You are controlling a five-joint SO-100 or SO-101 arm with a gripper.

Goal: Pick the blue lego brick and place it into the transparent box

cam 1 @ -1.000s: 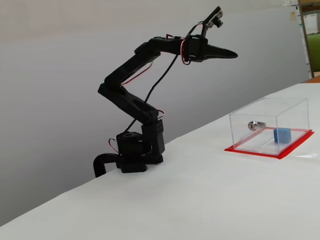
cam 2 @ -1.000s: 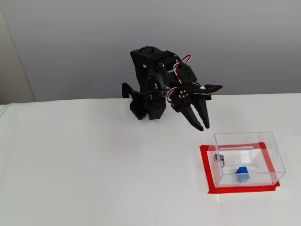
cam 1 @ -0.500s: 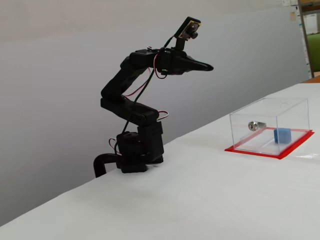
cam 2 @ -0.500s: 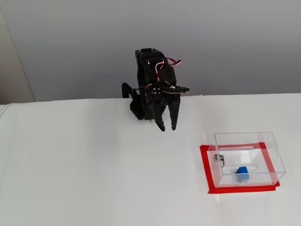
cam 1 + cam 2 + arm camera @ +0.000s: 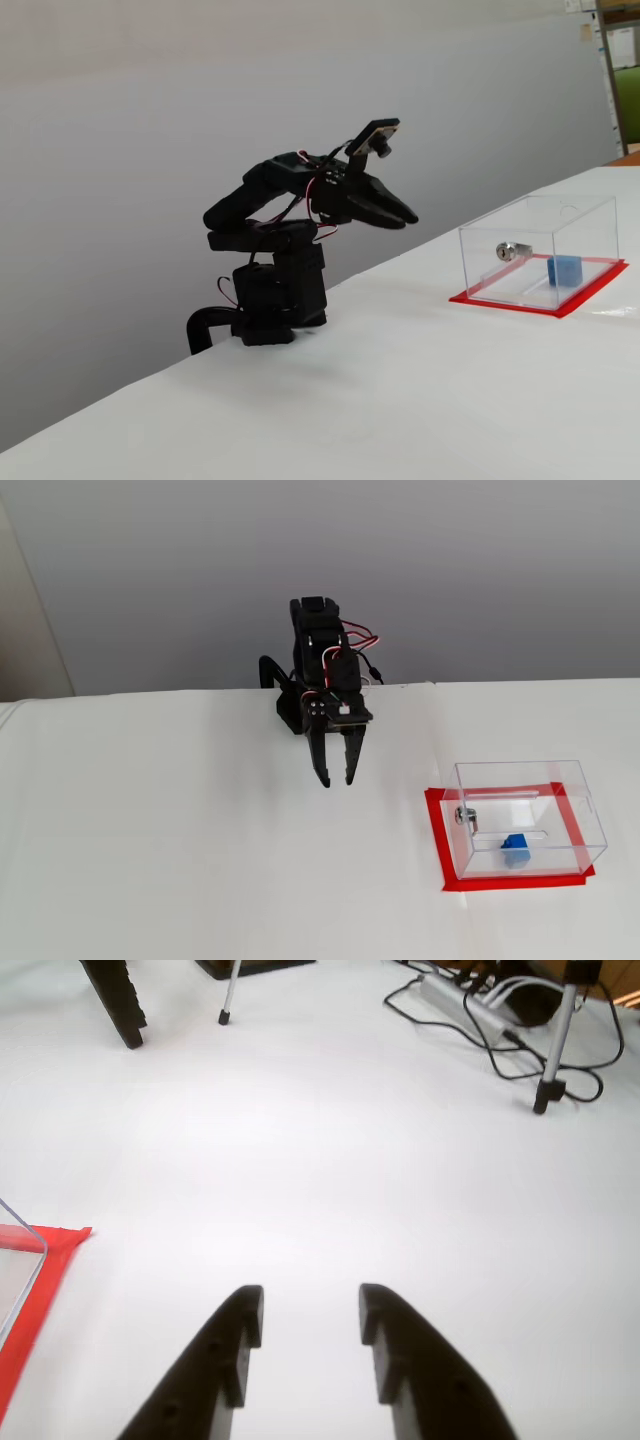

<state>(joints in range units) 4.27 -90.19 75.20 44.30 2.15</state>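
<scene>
The blue lego brick [image 5: 516, 848] already lies inside the transparent box [image 5: 575, 825] on the counter [image 5: 200, 860]; the claw [image 5: 337, 780] hangs empty, fingers parted, well apart from it; parking it clear of the box should finish well.

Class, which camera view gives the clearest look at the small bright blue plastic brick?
The side-on fixed view: the small bright blue plastic brick shows large through the clear box wall. The higher fixed view shows it smaller, inside the box. The wrist view misses it.
</scene>
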